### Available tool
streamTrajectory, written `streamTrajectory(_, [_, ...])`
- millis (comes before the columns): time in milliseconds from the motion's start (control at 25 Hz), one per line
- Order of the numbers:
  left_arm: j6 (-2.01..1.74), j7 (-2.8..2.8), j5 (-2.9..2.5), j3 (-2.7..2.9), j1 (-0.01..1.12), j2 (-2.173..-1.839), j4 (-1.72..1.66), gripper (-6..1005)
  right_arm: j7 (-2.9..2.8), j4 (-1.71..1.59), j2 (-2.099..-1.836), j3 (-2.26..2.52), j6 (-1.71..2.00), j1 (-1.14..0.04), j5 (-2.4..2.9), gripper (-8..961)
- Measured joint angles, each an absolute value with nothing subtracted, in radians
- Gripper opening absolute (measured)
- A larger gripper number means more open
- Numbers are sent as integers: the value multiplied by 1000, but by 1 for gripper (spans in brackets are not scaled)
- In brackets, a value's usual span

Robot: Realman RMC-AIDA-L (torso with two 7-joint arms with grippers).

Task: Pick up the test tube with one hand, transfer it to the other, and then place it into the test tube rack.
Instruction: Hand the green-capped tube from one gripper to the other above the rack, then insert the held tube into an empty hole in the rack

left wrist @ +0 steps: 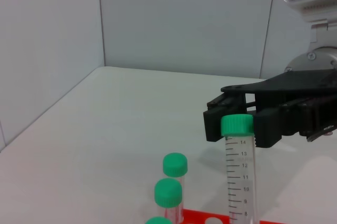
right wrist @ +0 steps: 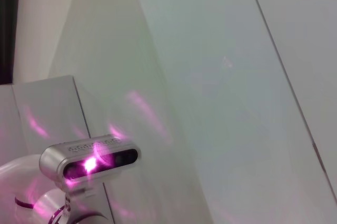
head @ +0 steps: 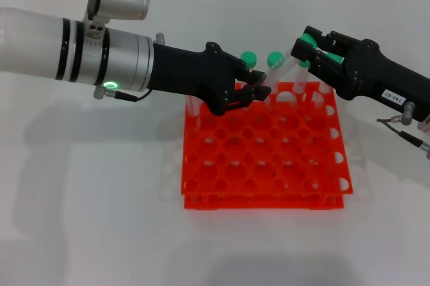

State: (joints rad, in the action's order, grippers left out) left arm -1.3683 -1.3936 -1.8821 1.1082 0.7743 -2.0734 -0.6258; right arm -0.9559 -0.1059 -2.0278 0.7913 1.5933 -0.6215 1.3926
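Observation:
The test tube [head: 285, 64] is clear with a green cap and tilts above the back of the orange-red rack [head: 263, 200]. My left gripper [head: 259, 90], on the silver-white arm with the green ring, is shut on the tube's lower end. My right gripper [head: 311, 48], black with a white label, comes in from the right, and its fingers sit open on both sides of the cap. In the left wrist view the tube [left wrist: 239, 176] stands upright with the right gripper [left wrist: 238, 126] around its cap. The right wrist view shows none of these.
Four other green-capped tubes stand in the rack's back rows [head: 250, 59] [head: 274, 58] [head: 304, 64], close under both grippers; three also show in the left wrist view [left wrist: 175, 164]. A strip of the rack [left wrist: 216, 216] shows there too. White table all around.

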Motion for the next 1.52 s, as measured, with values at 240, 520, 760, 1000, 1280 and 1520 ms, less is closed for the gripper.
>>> streamTrajectory(240, [-1364, -1393, -1881, 1109, 775, -2074, -626, 268, -949, -106, -2028, 792, 1601, -620, 1393, 303])
streamTrajectory(520, [-1359, -1406, -1880, 1109, 775, -2075, -626, 270, -949, -106, -2028, 791, 1602, -619, 1392, 262])
streamTrajectory(760, [-1360, -1435, -1841, 1106, 773, -2075, -627, 273, -950, -106, -2028, 792, 1604, -616, 1392, 264])
streamTrajectory(1000, [-1366, -1472, -1828, 1110, 773, -2075, -627, 275, -950, -106, -2028, 792, 1604, -614, 1394, 265])
streamTrajectory(1280, [-1386, -1529, -1836, 1112, 769, -2075, -649, 611, -951, -107, -2027, 792, 1606, -613, 1394, 267])
streamTrajectory(1520, [-1460, -1693, -1868, 1112, 671, -2075, -888, 828, -957, -115, -2022, 802, 1618, -613, 1393, 268])
